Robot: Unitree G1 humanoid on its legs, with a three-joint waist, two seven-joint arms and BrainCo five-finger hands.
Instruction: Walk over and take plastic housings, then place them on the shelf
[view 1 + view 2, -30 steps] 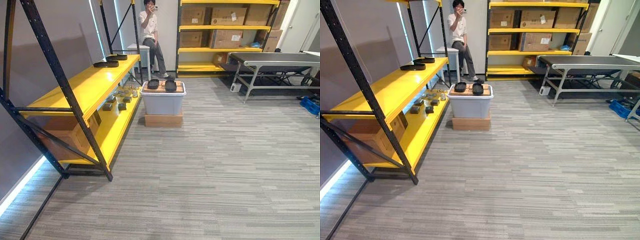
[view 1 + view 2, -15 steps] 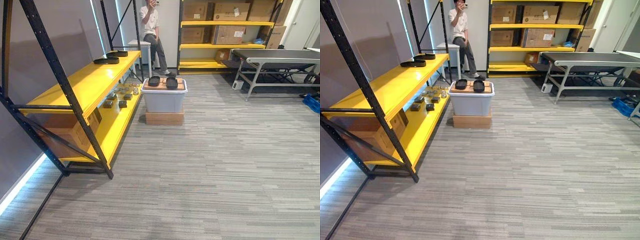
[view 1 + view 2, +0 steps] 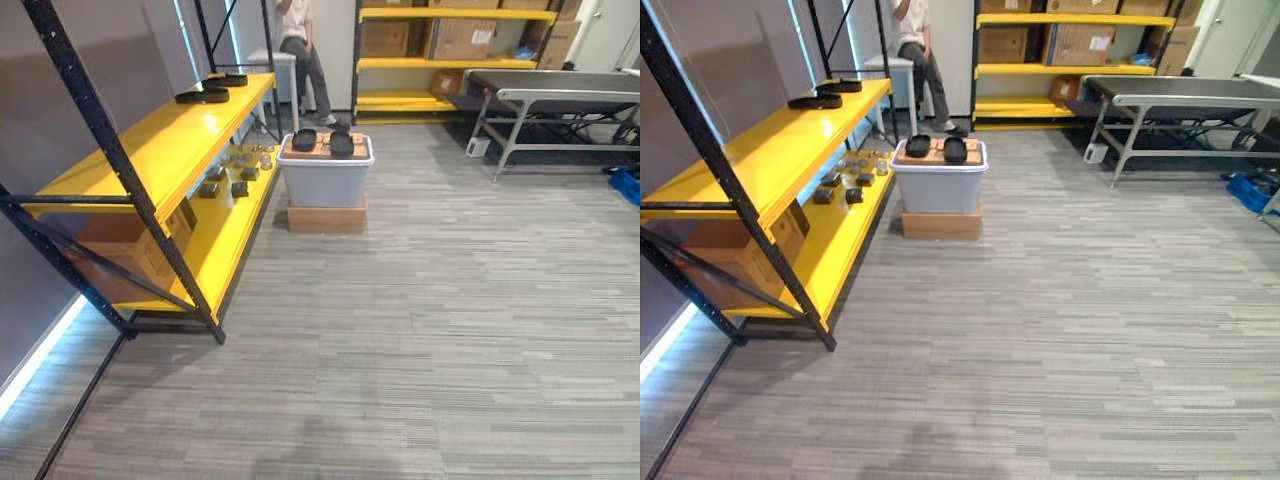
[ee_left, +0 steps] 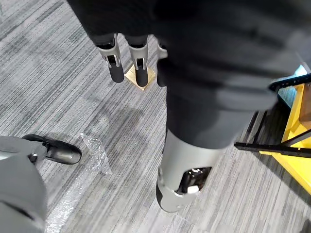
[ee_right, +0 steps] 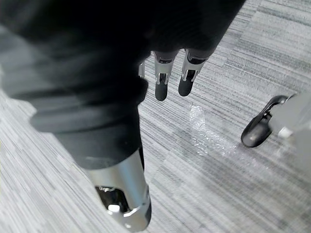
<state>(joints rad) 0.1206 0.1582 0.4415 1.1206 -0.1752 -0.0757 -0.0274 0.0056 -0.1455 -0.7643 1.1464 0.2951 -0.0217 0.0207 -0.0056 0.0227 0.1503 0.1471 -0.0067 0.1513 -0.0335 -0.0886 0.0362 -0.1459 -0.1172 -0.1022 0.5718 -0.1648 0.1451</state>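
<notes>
My left hand (image 4: 115,63) and right hand (image 5: 161,82) just dangle relaxed, fingers straight, holding nothing. Two black plastic housings (image 3: 305,140) sit atop the grey bin (image 3: 325,187) beside the yellow shelf (image 3: 160,150).

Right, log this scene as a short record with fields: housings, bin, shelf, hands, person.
housings: two dark housings side by side on top of the grey bin
bin: on a brown base, on the floor beside the yellow shelf
shelf: two flat dark pieces at the upper level's far end
hands: left hand and right hand open, empty, over the carpet
person: person at the back
</notes>
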